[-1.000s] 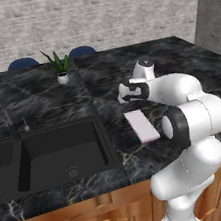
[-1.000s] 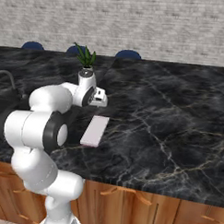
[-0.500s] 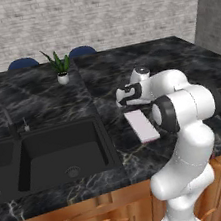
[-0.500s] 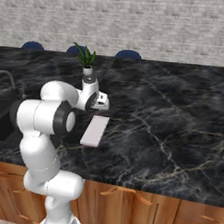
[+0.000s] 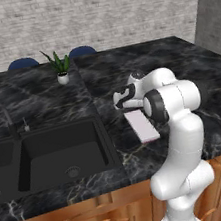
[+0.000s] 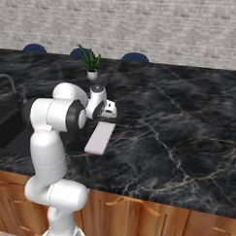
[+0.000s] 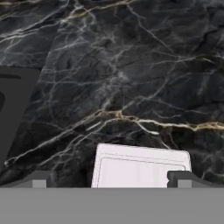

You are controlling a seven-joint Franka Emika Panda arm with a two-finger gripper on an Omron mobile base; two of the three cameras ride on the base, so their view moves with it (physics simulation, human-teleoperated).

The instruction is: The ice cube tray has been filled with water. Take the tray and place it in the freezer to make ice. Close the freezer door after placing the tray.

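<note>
Spanning the whole scene, the black marble counter (image 5: 40, 101) carries the sink (image 5: 58, 153) at the left and the ice cube tray (image 6: 100, 137) flat near its front edge — the gripper (image 7: 111, 178) hangs just above the tray's far end, jaws fully apart, holding nothing.

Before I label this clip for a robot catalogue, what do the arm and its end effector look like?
The arm is glossy white, built of rounded tubular segments with dark grey bands and round dark caps at the joints. Its end effector is a boxy white block; in the hand view its two small dark grey square-tipped fingers show. No cables or markings are visible.
</note>
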